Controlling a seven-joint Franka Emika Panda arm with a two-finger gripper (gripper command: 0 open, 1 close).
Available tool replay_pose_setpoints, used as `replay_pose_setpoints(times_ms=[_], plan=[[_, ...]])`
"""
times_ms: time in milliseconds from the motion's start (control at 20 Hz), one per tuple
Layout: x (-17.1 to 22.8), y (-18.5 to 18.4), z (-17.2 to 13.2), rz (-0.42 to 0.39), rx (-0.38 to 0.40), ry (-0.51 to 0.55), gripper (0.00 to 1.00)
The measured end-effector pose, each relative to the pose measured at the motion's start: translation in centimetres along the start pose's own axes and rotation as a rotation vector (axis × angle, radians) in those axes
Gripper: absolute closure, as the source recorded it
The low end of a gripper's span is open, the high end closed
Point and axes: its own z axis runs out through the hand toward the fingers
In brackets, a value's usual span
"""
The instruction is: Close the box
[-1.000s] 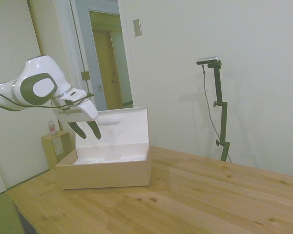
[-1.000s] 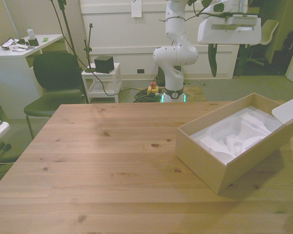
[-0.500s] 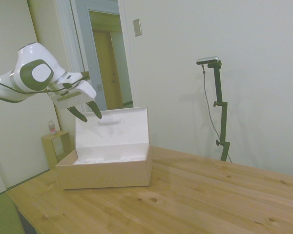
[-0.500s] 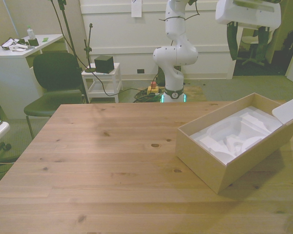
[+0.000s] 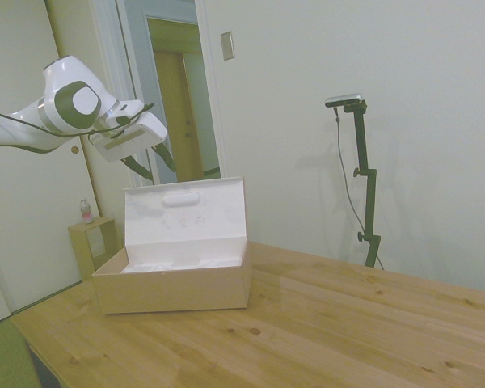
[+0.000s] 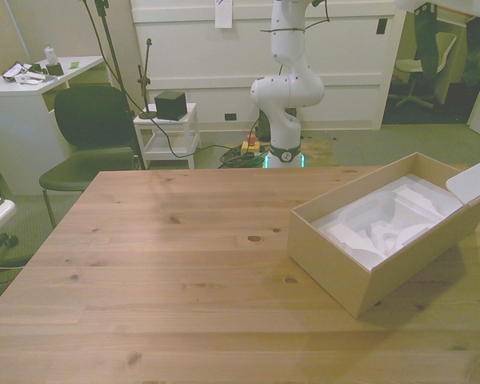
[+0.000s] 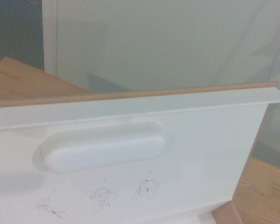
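Near the counter's [image 5: 323, 323] end closest to the doorway, as the side view shows it, the box [image 5: 174, 287] is seen standing open on the wood. By the front view it is set at an angle beside the counter's edge on the front view's right [image 6: 376, 264]. Its tan outer walls are seen all round, and a white moulded insert [image 6: 384, 224] fills the inside.

The lid [image 5: 186, 214] is raised about upright from the box's far long side, with its white inner face turned toward the side camera. An oval bump [image 5: 180, 197] is seen close under the lid's top edge; the same bump [image 7: 102, 147] fills the middle of the wrist view, with small faint drawings just beneath it and the lid's tan rim along its free edge.

The gripper [image 5: 151, 164] is held in the air above the lid and somewhat toward the arm's side of it, clear of the cardboard. Its two dark fingers [image 5: 137, 168] are pointed downward and slanted, and a gap is seen between them, so they are apart, with nothing held. The lid's top edge lies below the fingertips, with no contact made. In the front view the gripper is cut off by the upper right corner of the picture.
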Motion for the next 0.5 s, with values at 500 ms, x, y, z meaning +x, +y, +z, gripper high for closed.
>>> replay_pose_setpoints(times_ms=[500], plan=[[1.5, -4.4, 3.0, -0.042, -0.004, -0.001, 0.00]])
